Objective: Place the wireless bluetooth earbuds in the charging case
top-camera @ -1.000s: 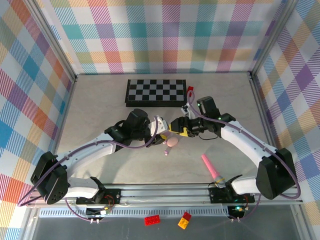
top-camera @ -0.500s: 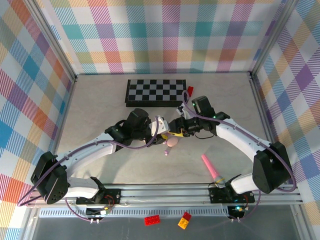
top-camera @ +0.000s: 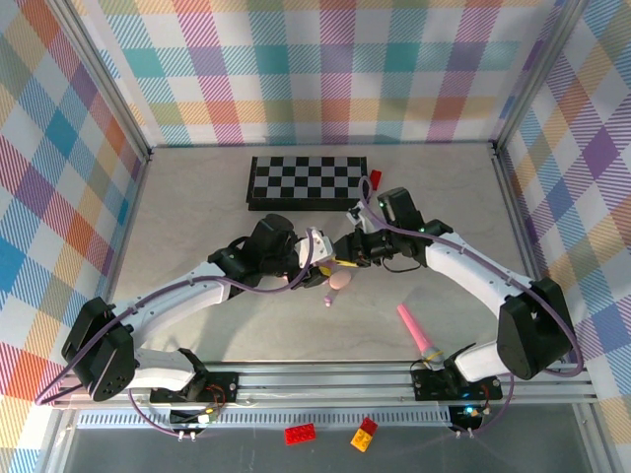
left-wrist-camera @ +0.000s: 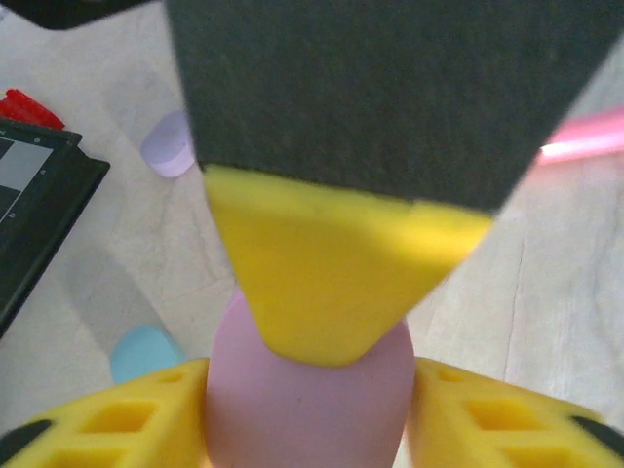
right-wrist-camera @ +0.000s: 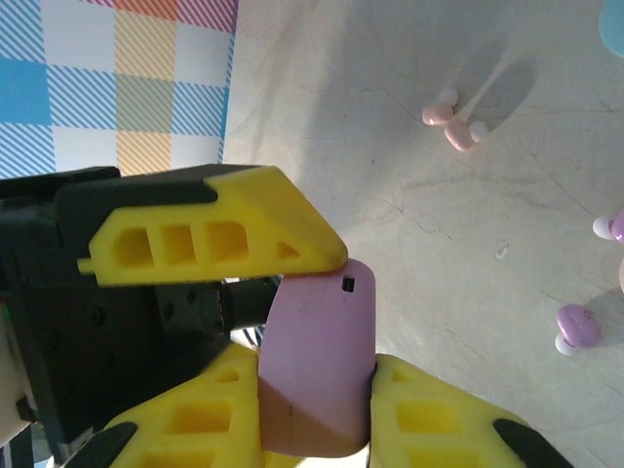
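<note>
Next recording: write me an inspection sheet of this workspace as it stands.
Surface: pale stone-look table, no spills seen.
Job's things: mauve charging case between the fingers; pink earbuds, lilac earbud and teal rounded piece loose on the table.
Clutter: checkerboard, red brick, pink stick.
Grippers: left gripper and right gripper both clamp the case.
Cables: purple cable along each arm.
Surroundings: plaid walls, metal frame.

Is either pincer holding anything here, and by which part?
Both hold the lilac charging case. The right pincer clamps its two long sides near one end, and the left pincer clamps the sides of its rounded body.
</note>
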